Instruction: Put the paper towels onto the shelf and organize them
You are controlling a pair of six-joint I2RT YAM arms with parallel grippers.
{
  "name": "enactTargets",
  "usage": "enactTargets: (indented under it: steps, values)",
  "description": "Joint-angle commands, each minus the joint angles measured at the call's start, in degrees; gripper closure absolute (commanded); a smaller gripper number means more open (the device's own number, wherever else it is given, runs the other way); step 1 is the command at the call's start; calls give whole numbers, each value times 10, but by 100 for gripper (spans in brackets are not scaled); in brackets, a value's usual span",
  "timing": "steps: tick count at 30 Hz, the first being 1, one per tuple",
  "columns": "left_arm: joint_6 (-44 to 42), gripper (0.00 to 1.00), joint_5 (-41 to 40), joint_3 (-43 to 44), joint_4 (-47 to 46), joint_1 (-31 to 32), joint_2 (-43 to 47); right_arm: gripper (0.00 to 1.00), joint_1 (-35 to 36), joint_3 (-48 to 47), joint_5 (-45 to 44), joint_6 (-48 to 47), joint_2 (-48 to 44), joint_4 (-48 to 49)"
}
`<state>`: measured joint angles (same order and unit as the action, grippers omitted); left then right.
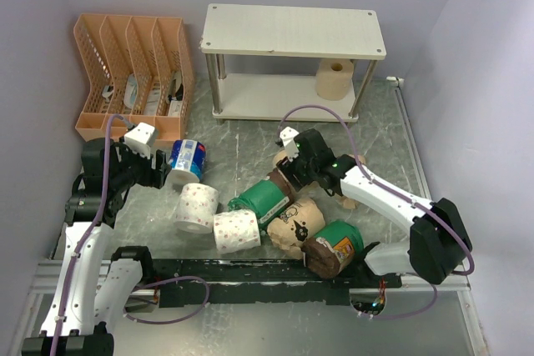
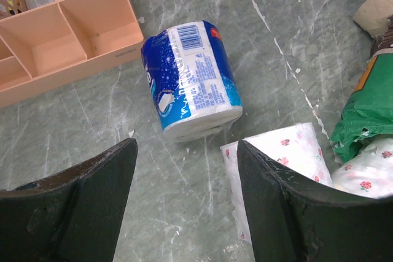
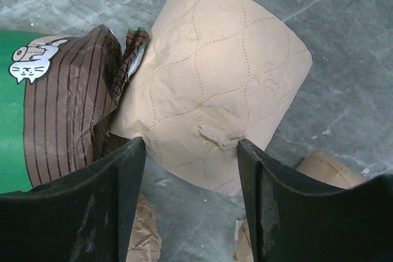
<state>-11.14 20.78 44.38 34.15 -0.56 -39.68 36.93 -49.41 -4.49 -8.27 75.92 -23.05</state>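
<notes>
The shelf [image 1: 292,29] stands at the back with one tan roll [image 1: 335,79] on its lower board. My left gripper [image 1: 161,171] is open and empty just left of the blue-white roll [image 1: 188,161], which lies ahead of the fingers in the left wrist view [image 2: 190,78]. My right gripper [image 1: 289,169] is open, its tips on either side of a plain tan roll [image 3: 215,84] lying on the table. A brown-striped, green roll [image 3: 61,115] leans against that tan roll. Two white speckled rolls [image 1: 197,206] [image 1: 237,231], a green roll [image 1: 260,199], a kraft roll [image 1: 296,221] and a dark brown roll [image 1: 334,248] lie in front.
An orange slotted organizer [image 1: 129,72] stands at the back left, close to the blue-white roll [image 2: 61,35]. Crumpled kraft-wrapped rolls [image 3: 325,170] lie under and beside my right gripper. A speckled roll [image 2: 282,151] sits by my left gripper's right finger.
</notes>
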Motion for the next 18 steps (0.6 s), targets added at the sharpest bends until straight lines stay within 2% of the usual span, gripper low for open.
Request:
enactTargets:
  steps: [1,2,6,9,12,18]
  values:
    - [-3,23,0,-3,-8,3,4,42,-2,-1,12,-18,9,41]
    - [-3,23,0,-3,-8,3,4,46,-1,0,17,-19,12,43]
    - [-2,23,-2,-3,-8,3,5,86,-2,3,27,-20,39,46]
    - [-2,23,-3,-3,-9,3,5,100,-2,9,33,-15,50,49]
    - [-2,23,-3,-3,-8,4,4,100,-6,16,40,-4,40,64]
    - [-2,23,-2,-3,-8,3,4,100,-76,9,77,58,-18,92]
